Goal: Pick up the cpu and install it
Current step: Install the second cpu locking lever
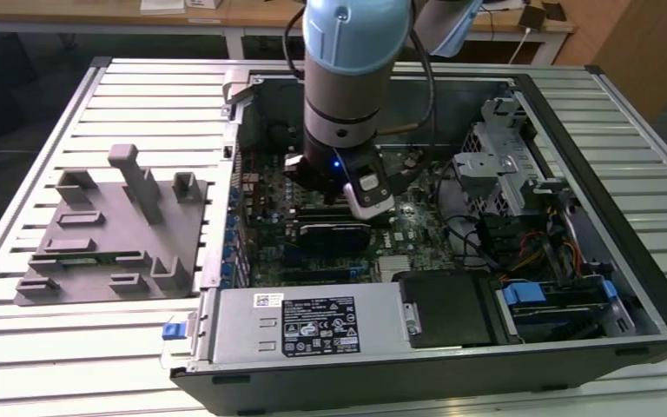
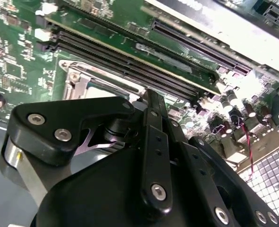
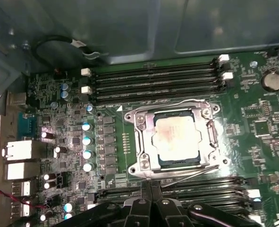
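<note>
Cpu [image 3: 175,138] among memory slots [image 3: 153,80]

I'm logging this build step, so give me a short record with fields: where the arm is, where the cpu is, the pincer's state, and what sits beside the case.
arm: reaching down into the open case, over the motherboard
cpu: lying in the socket, in the first wrist view
pincer: fingers together, holding nothing, just short of the socket
beside case: grey holder on the table, at the exterior view's left
</note>
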Motion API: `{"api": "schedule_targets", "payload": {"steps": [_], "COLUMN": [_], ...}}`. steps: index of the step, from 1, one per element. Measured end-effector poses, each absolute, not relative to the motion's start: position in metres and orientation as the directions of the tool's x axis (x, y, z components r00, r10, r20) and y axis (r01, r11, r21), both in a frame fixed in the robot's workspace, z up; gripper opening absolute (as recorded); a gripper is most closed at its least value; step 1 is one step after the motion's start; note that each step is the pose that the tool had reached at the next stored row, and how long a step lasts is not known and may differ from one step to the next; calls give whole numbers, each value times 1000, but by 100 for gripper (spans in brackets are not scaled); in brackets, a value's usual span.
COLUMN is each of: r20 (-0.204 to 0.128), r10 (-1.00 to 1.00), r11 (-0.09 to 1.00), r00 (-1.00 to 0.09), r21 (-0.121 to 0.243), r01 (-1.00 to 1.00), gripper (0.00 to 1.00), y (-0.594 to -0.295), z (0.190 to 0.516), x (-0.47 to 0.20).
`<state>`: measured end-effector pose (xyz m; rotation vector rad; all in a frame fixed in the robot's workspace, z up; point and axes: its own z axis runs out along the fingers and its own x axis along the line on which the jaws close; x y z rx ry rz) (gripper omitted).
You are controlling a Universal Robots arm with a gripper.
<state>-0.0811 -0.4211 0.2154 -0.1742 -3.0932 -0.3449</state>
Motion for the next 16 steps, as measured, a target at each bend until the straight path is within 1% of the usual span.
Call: {"api": "schedule_targets", "payload": {"steps": [2, 6, 10, 16], "r20": [37, 39, 40, 41], "r10": [108, 93, 61, 31], "r11": [969, 965, 965, 959], "r00": [-993, -995, -997, -999], "r21": [221, 241, 252, 282], "r01": [113, 100, 69, 42], "gripper": [11, 11, 11, 11], "y": [-422, -423, -423, -426], "z": [213, 210, 209, 205], "x": [-84, -86, -86, -86]}}
